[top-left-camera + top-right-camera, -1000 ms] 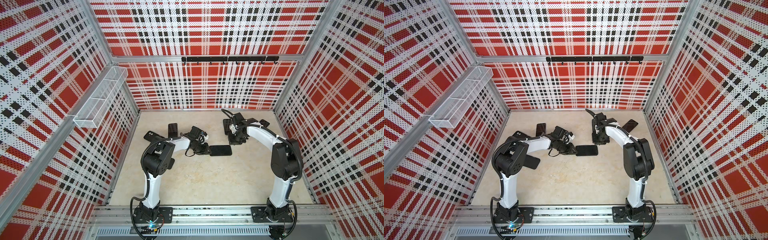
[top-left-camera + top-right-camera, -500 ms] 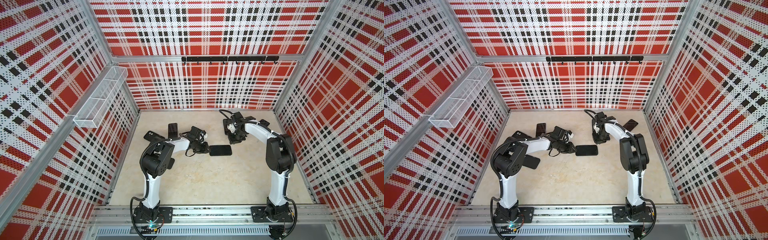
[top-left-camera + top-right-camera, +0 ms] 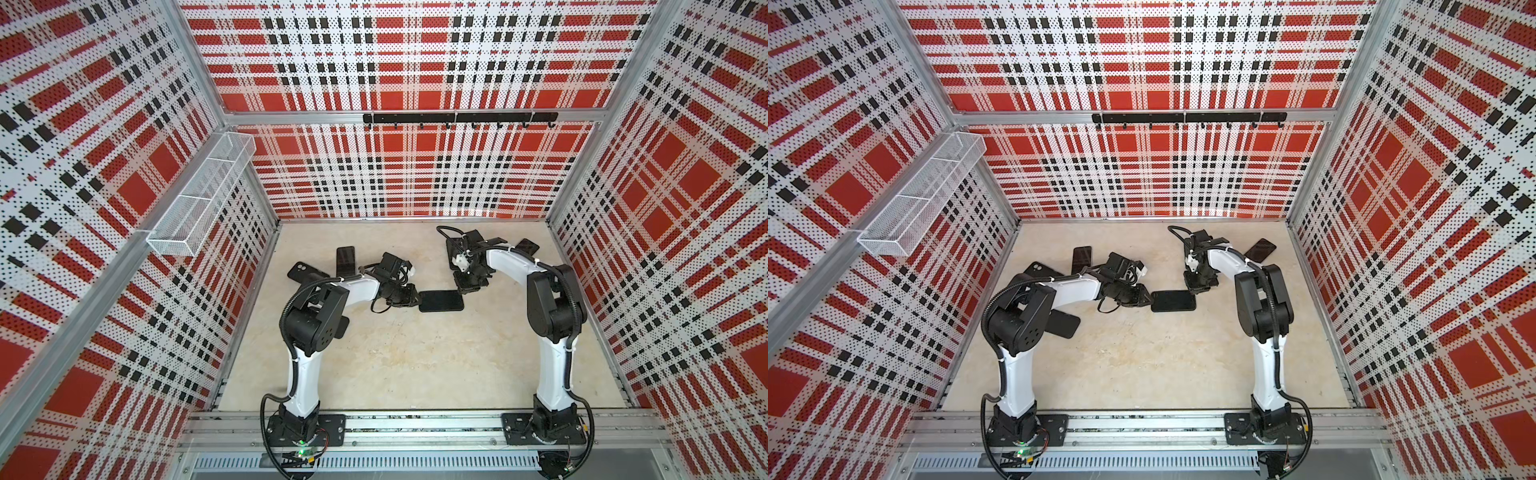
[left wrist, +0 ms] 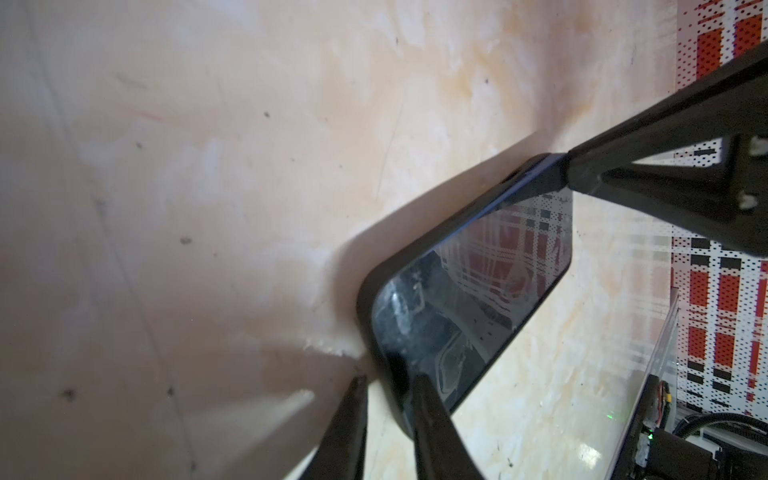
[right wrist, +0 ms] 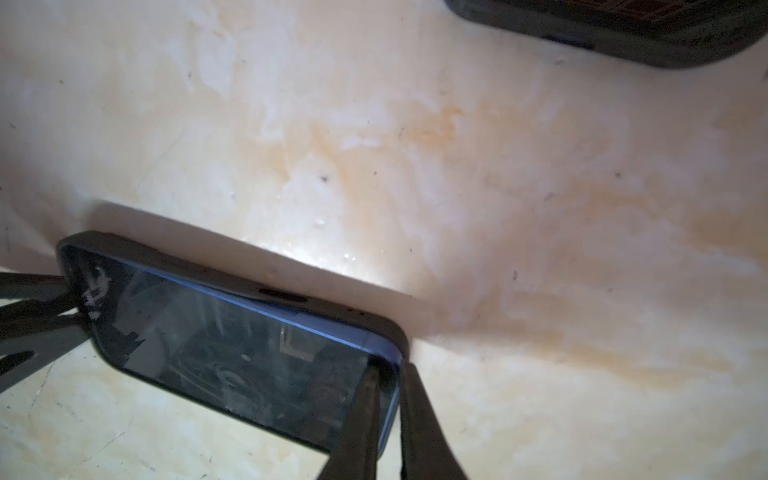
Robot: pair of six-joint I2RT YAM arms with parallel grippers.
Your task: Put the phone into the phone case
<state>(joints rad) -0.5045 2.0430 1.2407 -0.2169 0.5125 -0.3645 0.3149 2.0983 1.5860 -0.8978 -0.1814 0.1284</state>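
**A:** Entry one: the task's item, and where is it?

**B:** Phone. Glossy dark glass, blue frame, rounded corners. It lies screen-up inside the phone case, which is matte black with a soft-looking rim. The case lies flat on the tabletop, a pale marbled beige, scuffed.

**A:** Pincers?

**B:** Left pincer: narrow, nipping the case's rim at one short end. Right pincer: narrow, nipping a corner of the case's opposite end.

**A:** Step in hand?

**B:** Seating, late stage, by my judgement. A blue strip of frame shows above the case's rim beside the right pincer, so that corner looks proud.

**A:** Next move?

**B:** Probably pressing that corner down until the rim laps the frame, with the far end held steady. Gently, since the glass looks slippery.

**A:** Sundries?

**B:** Spare dark handset, well apart from the case.
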